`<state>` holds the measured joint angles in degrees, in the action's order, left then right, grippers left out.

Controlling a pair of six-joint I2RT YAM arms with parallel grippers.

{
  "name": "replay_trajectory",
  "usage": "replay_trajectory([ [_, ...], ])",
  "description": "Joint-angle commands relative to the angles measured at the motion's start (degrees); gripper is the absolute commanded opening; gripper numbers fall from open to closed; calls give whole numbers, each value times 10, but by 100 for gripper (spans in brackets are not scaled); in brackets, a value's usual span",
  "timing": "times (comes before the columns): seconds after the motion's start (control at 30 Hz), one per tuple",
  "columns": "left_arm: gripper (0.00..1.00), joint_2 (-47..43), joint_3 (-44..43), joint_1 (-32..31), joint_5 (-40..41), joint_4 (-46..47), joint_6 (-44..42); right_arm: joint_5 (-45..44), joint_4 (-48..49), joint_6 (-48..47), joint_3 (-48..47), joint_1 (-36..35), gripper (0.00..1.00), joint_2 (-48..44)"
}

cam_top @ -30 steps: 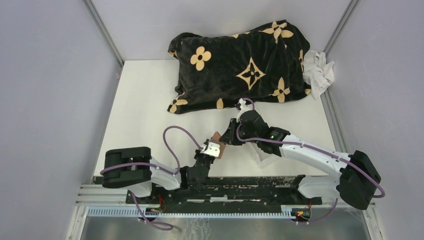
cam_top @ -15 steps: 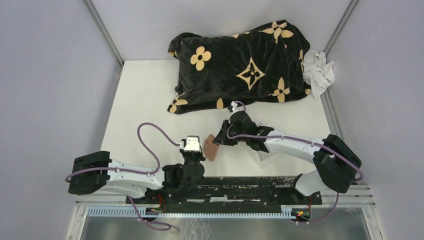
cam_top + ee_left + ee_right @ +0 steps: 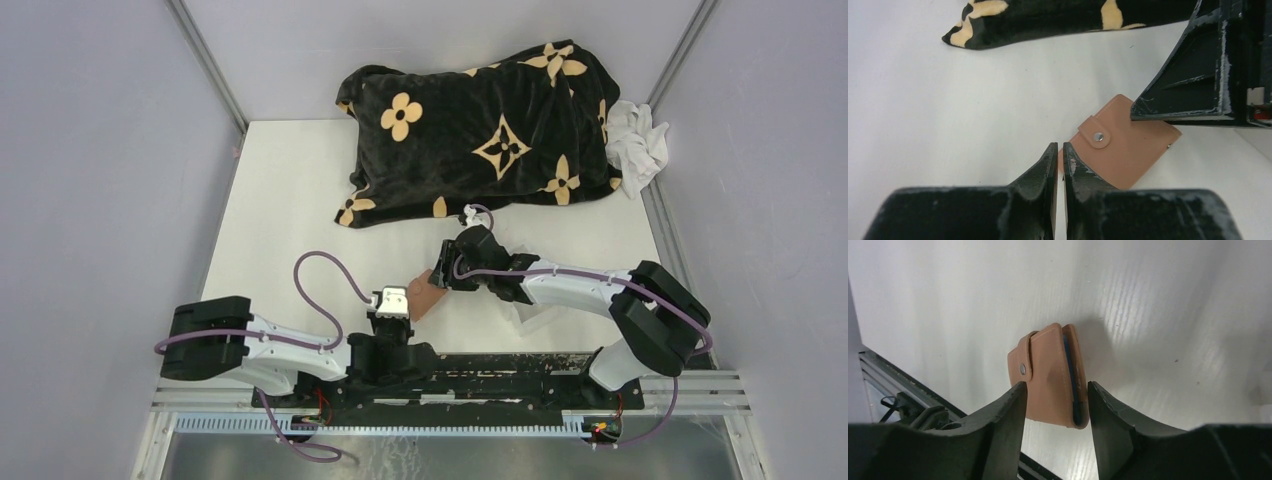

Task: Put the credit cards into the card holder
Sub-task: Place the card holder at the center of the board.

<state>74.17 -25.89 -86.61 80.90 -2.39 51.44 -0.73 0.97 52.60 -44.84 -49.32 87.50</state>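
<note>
The card holder (image 3: 427, 296) is a tan leather wallet, folded and snapped shut, just above the table's near middle. My left gripper (image 3: 405, 305) is shut and empty beside it; in the left wrist view the jaws (image 3: 1059, 146) hold nothing, and the card holder (image 3: 1128, 150) extends right behind them. My right gripper (image 3: 445, 278) is open around the far end. In the right wrist view the card holder (image 3: 1050, 375) sits between the spread fingers of the gripper (image 3: 1055, 386). A credit card's blue edge (image 3: 1069, 371) shows inside the fold.
A black blanket with tan flowers (image 3: 480, 130) fills the far side, and crumpled white cloth (image 3: 635, 140) lies at its right end. A pale clear plastic piece (image 3: 525, 310) lies under the right arm. The black rail (image 3: 480, 375) runs along the near edge.
My right gripper has opened and let go of the card holder, staying around it. The left arm has shifted left, its gripper shut and empty.
</note>
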Motion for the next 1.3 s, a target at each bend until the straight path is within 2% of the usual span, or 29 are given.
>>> replay_trajectory([
  [0.0,15,19,-33,-3,51,-73,132,-41,-20,-43,-13,1,57,-13],
  [0.1,16,37,-50,-3,67,-111,182,-59,-61,-77,-42,-3,58,-30],
  [0.23,19,73,-99,-2,87,-270,351,-88,-128,-131,-80,-12,59,-54],
  [0.37,22,122,-155,-3,95,-398,453,-133,-183,-169,-100,-25,58,-79],
  [0.53,22,183,-244,-3,111,-485,451,-185,-241,-206,-108,-30,57,-106],
  [0.57,23,201,-265,-3,120,-521,456,-196,-249,-213,-109,-30,57,-113],
  [0.6,25,211,-291,-4,132,-575,503,-200,-259,-218,-110,-30,57,-116],
  [0.63,27,238,-318,-4,149,-659,577,-208,-270,-224,-112,-30,57,-119],
  [0.67,30,263,-346,-4,170,-783,695,-217,-280,-228,-116,-31,56,-121],
  [0.7,34,272,-369,-5,184,-810,679,-228,-289,-233,-120,-31,56,-123],
  [0.8,41,236,-408,-15,198,-814,647,-246,-303,-245,-127,-32,56,-126],
  [0.93,44,162,-434,-5,199,-815,611,-253,-314,-252,-134,-33,56,-128],
  [1.13,51,24,-436,-13,198,-814,615,-256,-326,-271,-154,-33,56,-124],
  [1.27,62,-49,-443,-24,198,-814,631,-253,-332,-279,-172,-34,56,-121],
])
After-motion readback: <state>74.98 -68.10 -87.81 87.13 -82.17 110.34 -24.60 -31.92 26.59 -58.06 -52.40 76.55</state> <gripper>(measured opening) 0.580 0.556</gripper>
